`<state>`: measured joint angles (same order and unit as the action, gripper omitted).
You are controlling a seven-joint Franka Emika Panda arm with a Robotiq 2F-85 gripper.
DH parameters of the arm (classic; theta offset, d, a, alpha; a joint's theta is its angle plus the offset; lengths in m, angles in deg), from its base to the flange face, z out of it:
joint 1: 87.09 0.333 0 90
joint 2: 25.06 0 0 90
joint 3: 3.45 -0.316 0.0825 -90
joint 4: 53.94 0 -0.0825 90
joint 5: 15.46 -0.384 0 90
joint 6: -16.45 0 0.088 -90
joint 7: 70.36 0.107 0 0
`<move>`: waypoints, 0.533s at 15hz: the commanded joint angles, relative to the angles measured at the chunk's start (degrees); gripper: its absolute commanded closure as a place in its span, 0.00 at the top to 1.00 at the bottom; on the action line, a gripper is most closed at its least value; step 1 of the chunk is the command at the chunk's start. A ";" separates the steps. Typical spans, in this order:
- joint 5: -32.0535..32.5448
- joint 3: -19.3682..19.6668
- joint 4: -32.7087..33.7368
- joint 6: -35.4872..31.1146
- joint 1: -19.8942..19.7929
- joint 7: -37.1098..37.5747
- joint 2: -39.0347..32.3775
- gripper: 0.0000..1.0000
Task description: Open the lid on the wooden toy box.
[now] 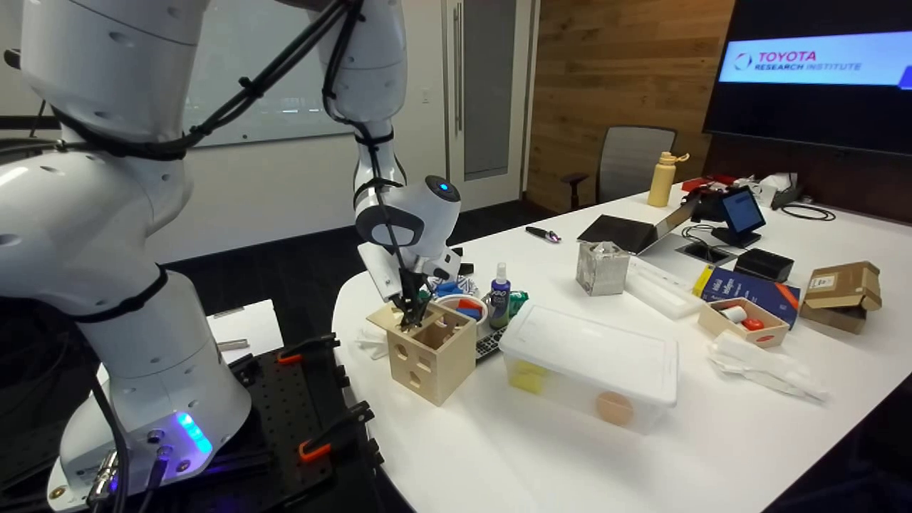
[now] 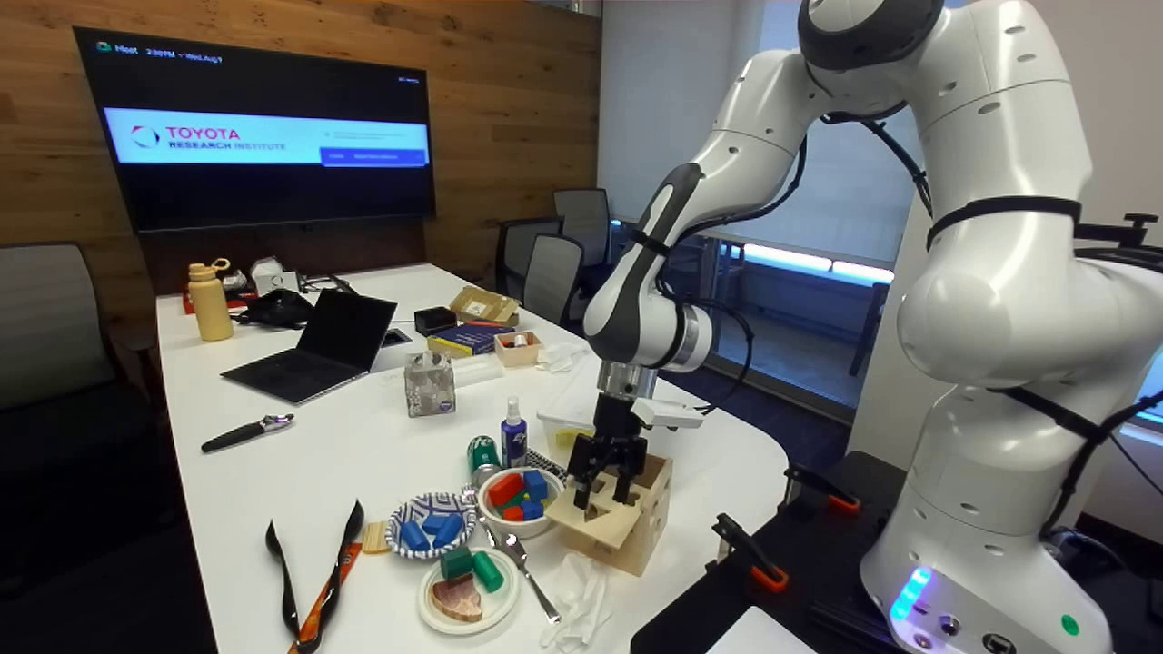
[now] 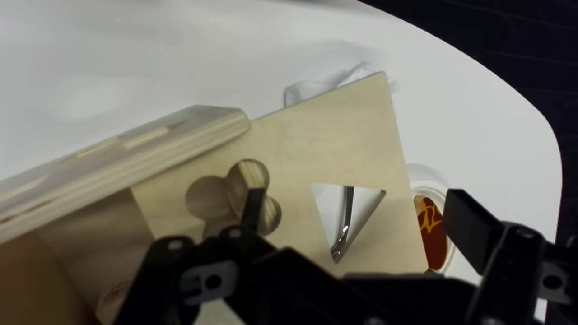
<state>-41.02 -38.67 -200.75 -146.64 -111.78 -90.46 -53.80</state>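
We judge opening partly done: cut-out lid [image 3: 316,144] partway off shape-sorter box [image 1: 456,362], gripper [image 3: 356,195] spread wide; rest still to slide.

In an exterior view, far left on the worktop [image 2: 363,472]: yellow btl [image 2: 210,307], laptop [image 2: 345,331] nearer, screen up. Near left: blk tongs [image 2: 349,531]; to their right, plate [image 2: 497,606] w/ meat slice [image 2: 457,599] + 2 green blocks [image 2: 488,571]. Beyond it, patterned bowl [image 2: 432,504] w/ blue blocks [image 2: 414,536]; right of that, white bowl [image 2: 492,520] w/ multicol. blocks [image 2: 505,490]. Tissue bx [image 2: 430,386] farther.
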 commanded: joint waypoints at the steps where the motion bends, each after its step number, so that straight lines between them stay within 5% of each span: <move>1: -1.81 -0.80 -1.14 0.58 -0.97 -0.96 1.96 1.00; 8: -1.93 -0.83 -3.37 2.78 -0.48 0.69 10.40 1.00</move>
<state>-41.27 -39.05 -201.38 -146.61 -112.94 -90.46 -51.06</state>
